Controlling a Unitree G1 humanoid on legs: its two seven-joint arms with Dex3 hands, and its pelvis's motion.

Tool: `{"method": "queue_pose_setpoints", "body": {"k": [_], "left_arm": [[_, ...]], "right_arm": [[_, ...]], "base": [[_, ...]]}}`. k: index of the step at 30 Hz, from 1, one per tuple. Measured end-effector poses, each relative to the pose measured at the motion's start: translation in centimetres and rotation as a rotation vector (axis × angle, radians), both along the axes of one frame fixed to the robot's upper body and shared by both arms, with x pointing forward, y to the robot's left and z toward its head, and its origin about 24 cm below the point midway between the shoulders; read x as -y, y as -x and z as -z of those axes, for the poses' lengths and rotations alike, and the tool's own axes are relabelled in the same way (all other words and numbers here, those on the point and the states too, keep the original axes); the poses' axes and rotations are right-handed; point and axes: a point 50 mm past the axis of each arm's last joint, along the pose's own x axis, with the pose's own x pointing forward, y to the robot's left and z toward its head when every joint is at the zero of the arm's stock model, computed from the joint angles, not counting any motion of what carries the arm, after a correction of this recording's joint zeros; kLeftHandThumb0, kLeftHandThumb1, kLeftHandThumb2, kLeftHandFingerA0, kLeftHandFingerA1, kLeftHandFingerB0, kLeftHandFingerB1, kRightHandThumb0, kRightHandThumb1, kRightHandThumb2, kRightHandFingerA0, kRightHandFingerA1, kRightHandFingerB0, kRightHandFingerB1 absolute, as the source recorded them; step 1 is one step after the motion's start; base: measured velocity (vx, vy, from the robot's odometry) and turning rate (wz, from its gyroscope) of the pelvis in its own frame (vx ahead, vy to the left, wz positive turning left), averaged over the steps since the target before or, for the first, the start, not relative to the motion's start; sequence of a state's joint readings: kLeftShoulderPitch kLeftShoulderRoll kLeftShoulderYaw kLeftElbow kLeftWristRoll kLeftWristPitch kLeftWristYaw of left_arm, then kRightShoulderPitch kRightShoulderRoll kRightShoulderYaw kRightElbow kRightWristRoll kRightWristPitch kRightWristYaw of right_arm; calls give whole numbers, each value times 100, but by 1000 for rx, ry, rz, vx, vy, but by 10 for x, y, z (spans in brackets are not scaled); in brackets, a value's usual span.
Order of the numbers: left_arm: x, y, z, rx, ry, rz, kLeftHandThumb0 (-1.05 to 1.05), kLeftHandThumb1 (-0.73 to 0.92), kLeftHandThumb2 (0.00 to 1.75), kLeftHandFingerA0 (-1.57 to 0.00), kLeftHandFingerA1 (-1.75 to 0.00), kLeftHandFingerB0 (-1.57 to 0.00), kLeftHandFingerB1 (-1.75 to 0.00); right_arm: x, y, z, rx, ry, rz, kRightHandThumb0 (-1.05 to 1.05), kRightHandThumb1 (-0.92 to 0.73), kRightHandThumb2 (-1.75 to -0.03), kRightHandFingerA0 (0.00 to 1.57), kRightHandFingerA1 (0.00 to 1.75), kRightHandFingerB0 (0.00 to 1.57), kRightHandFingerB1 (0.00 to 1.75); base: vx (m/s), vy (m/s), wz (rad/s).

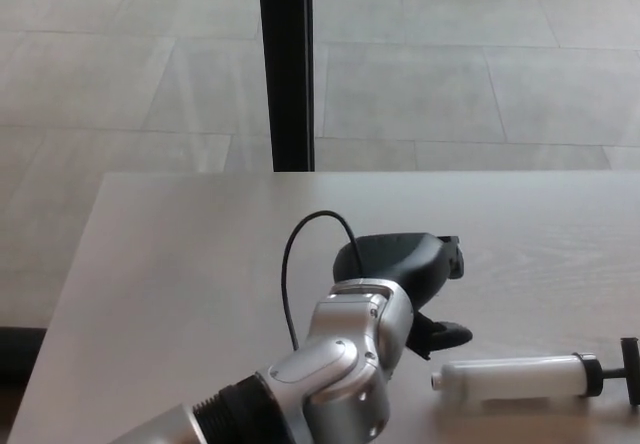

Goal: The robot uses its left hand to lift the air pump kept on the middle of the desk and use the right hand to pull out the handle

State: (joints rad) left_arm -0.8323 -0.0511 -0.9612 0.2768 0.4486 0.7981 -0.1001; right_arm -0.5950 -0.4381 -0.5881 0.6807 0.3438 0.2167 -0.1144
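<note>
Head view: air pump [515,377] lies flat on desk [180,264], near front right, not lifted; handle [631,370] at right end, not pulled out. Left hand [410,274] just beside pump's left end, not touching, holding nothing, fingers apart. Right hand absent. Pale wood desk; grey tiled floor [480,74], black post [288,64] behind.

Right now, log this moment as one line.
left hand: open, beside pump, not touching | right hand: not in view | air pump: lying on desk | handle: pushed in
</note>
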Motion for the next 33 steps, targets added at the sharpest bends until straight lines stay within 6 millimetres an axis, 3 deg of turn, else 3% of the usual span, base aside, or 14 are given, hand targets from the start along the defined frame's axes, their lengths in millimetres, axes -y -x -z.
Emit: {"method": "queue_pose_setpoints", "body": {"k": [2, 3, 4, 5, 6, 7, 14, 15, 17, 18, 19, 20, 24, 33], "left_arm": [[4, 4, 4, -26, -23, 2, -85, 59, 93, -27, -79, -13, -56], [6, 5, 8, -41, -41, 1, -85, 59, 93, -27, -79, -13, -56], [7, 6, 11, -54, -59, -2, -42, 39, 103, -9, -59, -4, -55], [7, 7, 13, -68, -73, -8, -86, 59, 94, -25, -78, -9, -54], [7, 7, 15, -79, -83, -16, -86, 59, 94, -25, -78, -9, -54], [8, 8, 18, -100, -95, -31, -87, 60, 94, -21, -74, -9, -54], [17, 8, 21, -152, -89, -88, -86, 61, 95, -24, -77, -9, -54], [18, 8, 20, -156, -85, -89, -42, 41, 105, -11, -61, -4, -55], [19, 8, 19, -160, -79, -94, -42, 41, 105, -11, -61, -4, -55], [18, 8, 20, -162, -81, -95, -42, 41, 105, -8, -59, -3, -54], [18, 8, 20, -163, -85, -95, -91, 61, 102, -15, -66, -1, -46], [18, 8, 20, -164, -88, -94, -81, 58, 104, 0, -57, -7, -42], [19, 10, 24, -175, -122, -93, -96, 65, 106, 0, -44, 0, -28], [18, 10, 30, -166, -168, -96, -84, 55, 102, 0, -50, 0, -33]], "right_arm": [[0, 0, 2, -7, -6, 1, -58, -59, -89, 55, 63, 35, 51], [0, 0, 3, -11, -10, 1, -58, -59, -89, 55, 63, 35, 51], [0, -1, 3, -12, -12, 2, -59, -59, -89, 56, 64, 35, 51], [0, -1, 4, -13, -13, 2, -58, -58, -89, 57, 64, 39, 53], [0, -1, 4, -14, -14, 3, -58, -58, -89, 57, 64, 39, 53], [0, -1, 4, -15, -16, 5, -57, -71, -61, 64, 56, 46, 42], [-4, -7, -2, -11, -4, 5, -56, -67, -63, 62, 54, 44, 42], [-5, -8, -3, -12, -2, 3, -57, -57, -89, 61, 64, 44, 54], [-6, -10, -3, -16, -1, 0, -57, -57, -89, 61, 64, 44, 54], [-6, -10, -3, -18, 0, -1, -54, -71, -61, 66, 54, 48, 41], [-7, -11, -3, -20, 1, -2, -55, -70, -59, 67, 53, 50, 41], [-7, -11, -4, -21, 3, -3, -55, -70, -61, 69, 53, 51, 41], [-10, -15, -6, -32, 19, -4, -58, -70, -60, 68, 53, 52, 41], [-18, -23, -11, -43, 62, -39, -54, -71, -62, 66, 55, 49, 42]], "base": [[0, 0, 0], [0, 0, 0], [0, 0, 0], [0, 0, 0], [0, 0, 0], [0, 0, 0], [0, 0, 0], [0, 0, 0], [0, 0, 0], [0, 0, 0], [0, 0, 0], [0, 0, 0], [0, 0, 0], [0, 0, 0]]}}
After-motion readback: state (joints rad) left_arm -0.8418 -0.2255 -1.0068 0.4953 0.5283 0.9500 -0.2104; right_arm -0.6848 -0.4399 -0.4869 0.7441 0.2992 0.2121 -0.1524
